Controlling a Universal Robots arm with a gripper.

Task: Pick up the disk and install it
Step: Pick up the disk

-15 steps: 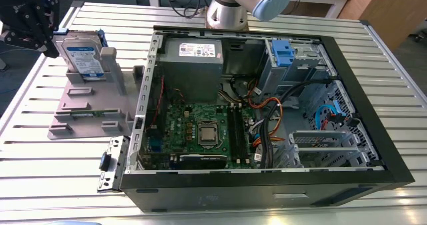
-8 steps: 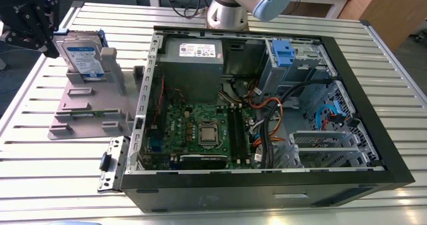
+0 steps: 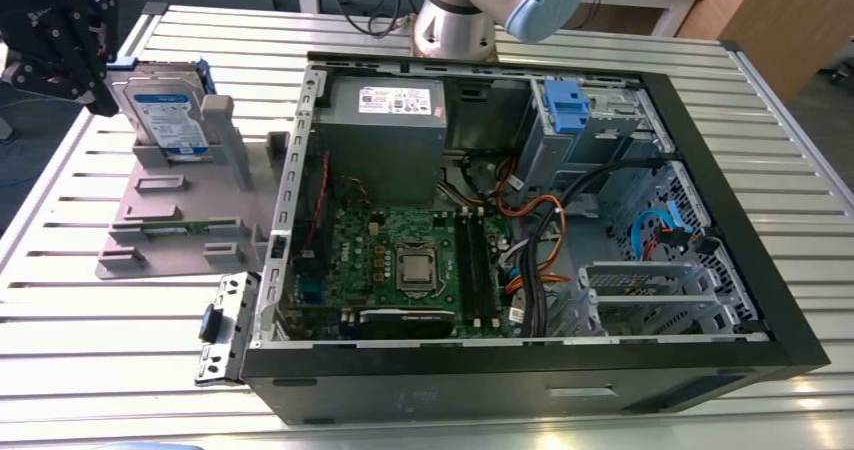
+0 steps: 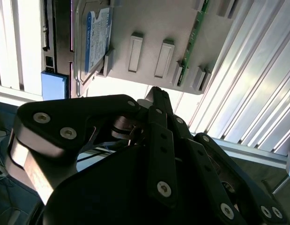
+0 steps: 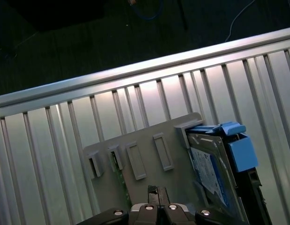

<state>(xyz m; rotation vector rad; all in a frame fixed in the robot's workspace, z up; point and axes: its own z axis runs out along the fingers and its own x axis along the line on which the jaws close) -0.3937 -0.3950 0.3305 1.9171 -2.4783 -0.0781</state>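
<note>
Black gripper (image 5: 156,190) up close, and here's the danger: with its tips pressed together like this, it could only bump the disk (image 5: 208,173), tipping it in the grey holder (image 5: 149,140) or scuffing the blue bracket (image 5: 238,150). It's clenched on nothing and touching nothing, hanging near the holder. The disk stands on edge in that holder on the slatted table (image 3: 441,390), with the open computer case (image 3: 534,200) beyond.

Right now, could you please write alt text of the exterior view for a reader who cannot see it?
The disk stands on edge in a grey holder on a slatted metal table, with the robot's black hand close beside it at the exterior view's left. An open computer case lies beside the holder.
</note>
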